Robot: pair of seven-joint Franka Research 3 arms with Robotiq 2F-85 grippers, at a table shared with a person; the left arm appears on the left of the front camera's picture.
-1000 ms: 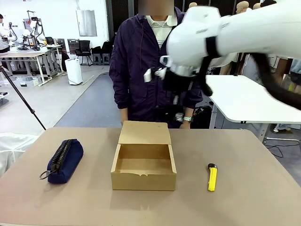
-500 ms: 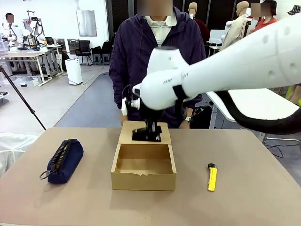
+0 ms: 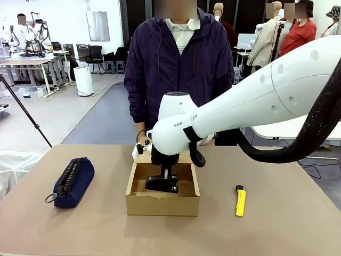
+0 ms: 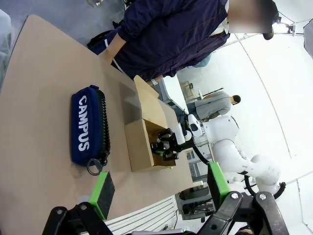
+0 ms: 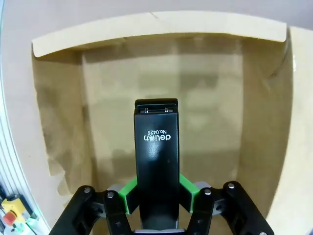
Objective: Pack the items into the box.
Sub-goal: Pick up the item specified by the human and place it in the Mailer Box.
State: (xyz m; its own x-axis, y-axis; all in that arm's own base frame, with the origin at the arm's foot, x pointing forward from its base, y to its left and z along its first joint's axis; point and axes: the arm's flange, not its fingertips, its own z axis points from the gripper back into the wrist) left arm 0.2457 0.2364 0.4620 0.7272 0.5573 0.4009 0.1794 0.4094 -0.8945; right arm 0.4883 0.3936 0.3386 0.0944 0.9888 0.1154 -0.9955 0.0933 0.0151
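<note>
Farthest to the left of the box lay a navy zip pouch on the table, near the box's left wall but not touching it, with white "CAMPUS" lettering visible from my left wrist. My left pincer hung well away from the box, its jaws wide apart with nothing between the green pads. From there I looked down on the pouch and the box side by side. The box itself stood open in the middle of the table, its flap lid folded back on the far side, toward the person in a dark jacket standing just behind it. My right arm reached across from the right and dipped into the box from above. My right pincer was clamped on the black stapler, a green pad pressed to each of its long sides. The stapler was held level inside the box, below the rim and over the middle of the floor. I could not tell whether it touched the cardboard. To the right of the box, well apart from it, the yellow utility knife lay flat on the table, its black tip pointing to the far side.
</note>
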